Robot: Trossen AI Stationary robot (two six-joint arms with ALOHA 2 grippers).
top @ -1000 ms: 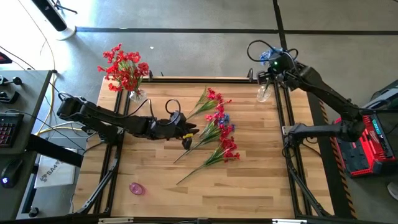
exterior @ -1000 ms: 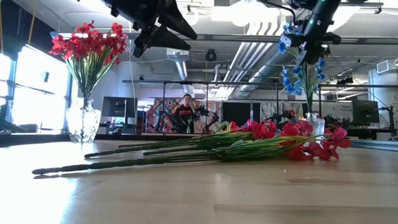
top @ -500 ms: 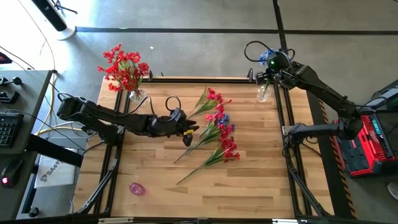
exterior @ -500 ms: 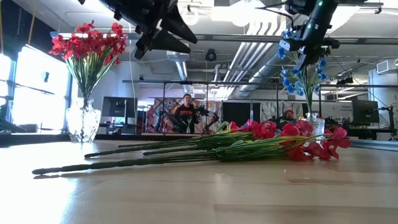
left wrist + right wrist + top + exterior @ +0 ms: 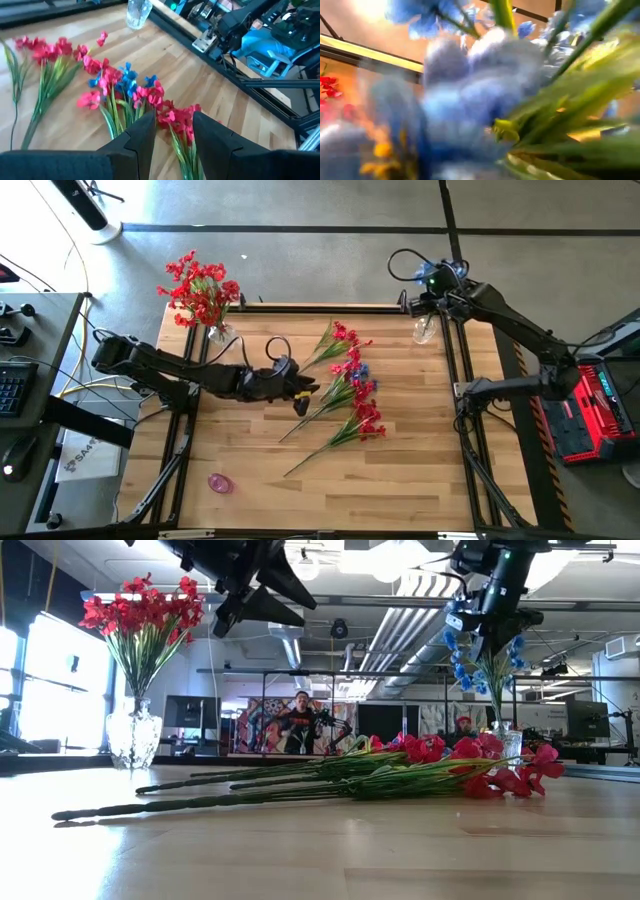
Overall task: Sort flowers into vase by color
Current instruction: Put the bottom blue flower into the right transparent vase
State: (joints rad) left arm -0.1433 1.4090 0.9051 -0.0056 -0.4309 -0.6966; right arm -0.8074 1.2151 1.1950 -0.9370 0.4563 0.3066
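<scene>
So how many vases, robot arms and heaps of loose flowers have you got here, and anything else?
Vases: 2, the vase of red flowers and the vase of blue flowers
Robot arms: 2, the left arm and the right arm
Heap of loose flowers: 1
Small pink thing: 1
Total: 6

Two dark jointed arms with looping black cables, blue-green light on the right wrist.

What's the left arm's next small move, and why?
Probably lower the left gripper onto the loose flowers directly below it. Its fingers are open and empty above the pile, where a blue spray lies among red ones. The right gripper is at the far-right vase.
</scene>
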